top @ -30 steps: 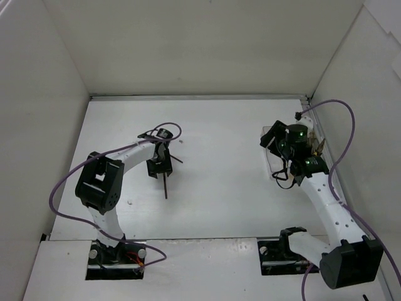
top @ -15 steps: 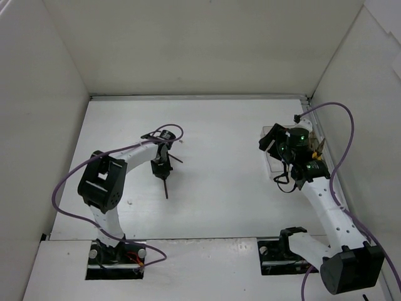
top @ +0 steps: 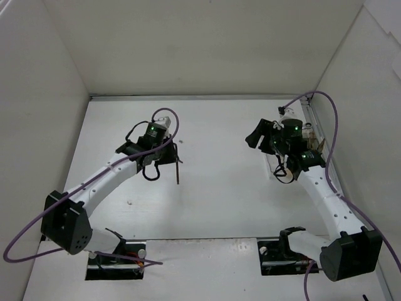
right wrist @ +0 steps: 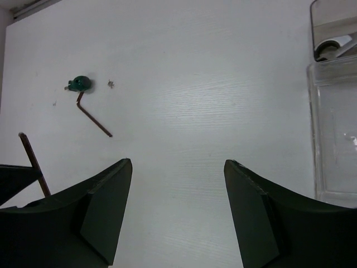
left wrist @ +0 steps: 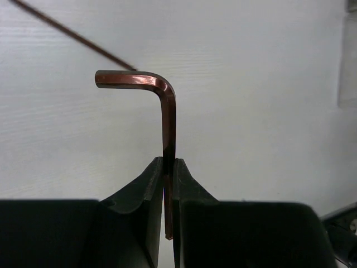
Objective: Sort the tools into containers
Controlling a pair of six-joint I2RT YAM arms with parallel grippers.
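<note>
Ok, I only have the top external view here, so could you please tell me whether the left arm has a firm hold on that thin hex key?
Observer: Yes. In the left wrist view the left gripper has its jaws shut on the long leg of the hex key, with the bent end sticking out beyond them.
Operator: Thank you. Is the right arm carrying anything?
Observer: No. The right wrist view shows the right gripper with its jaws open and nothing between them.
Operator: And which tools are yet to be picked up?
Observer: The right wrist view shows a small, rounded green object with a second hex key lying beside it.
</note>
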